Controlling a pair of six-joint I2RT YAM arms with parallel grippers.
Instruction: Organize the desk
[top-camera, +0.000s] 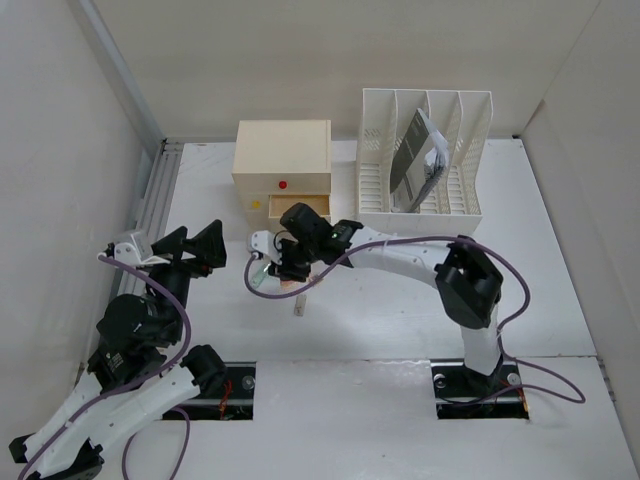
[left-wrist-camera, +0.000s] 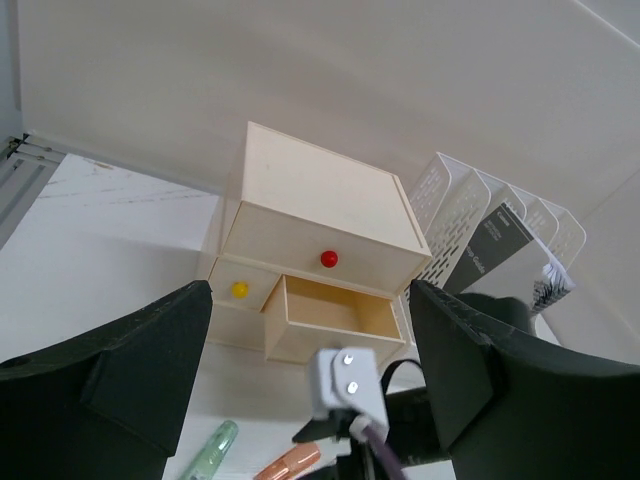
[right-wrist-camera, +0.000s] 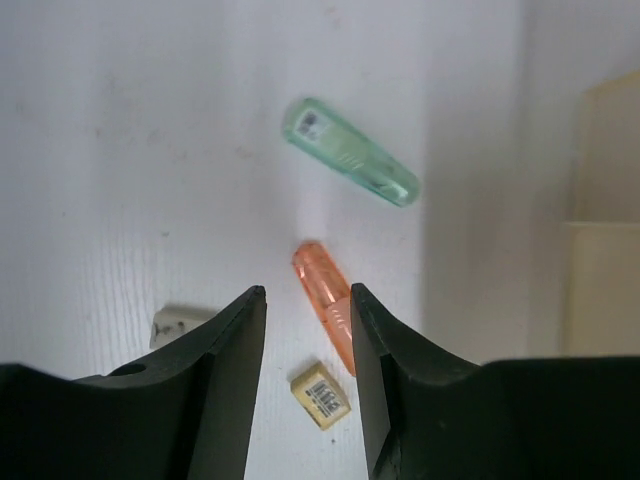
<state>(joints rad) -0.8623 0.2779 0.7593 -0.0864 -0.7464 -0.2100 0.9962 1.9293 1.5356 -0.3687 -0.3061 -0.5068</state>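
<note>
The white desk (top-camera: 380, 320) carries a few small loose items in front of the drawer box. My right gripper (top-camera: 285, 262) hangs low over them, open (right-wrist-camera: 307, 292). An orange translucent tube (right-wrist-camera: 325, 300) lies on the desk between its fingers, close to the right one. A small tan eraser with a barcode (right-wrist-camera: 321, 395) also lies between them. A green translucent tube (right-wrist-camera: 350, 165) lies just ahead. My left gripper (top-camera: 195, 245) is open and empty at the left (left-wrist-camera: 310, 380), facing the box; below it I see the green tube (left-wrist-camera: 212, 452) and orange tube (left-wrist-camera: 290, 463).
A cream drawer box (top-camera: 282, 160) stands at the back with a red knob (left-wrist-camera: 329, 259), a yellow knob (left-wrist-camera: 239, 290) and its lower right drawer (left-wrist-camera: 335, 310) pulled out. A white slotted file rack (top-camera: 420, 150) holding booklets stands to its right. A small white piece (right-wrist-camera: 175, 325) lies left of my right fingers.
</note>
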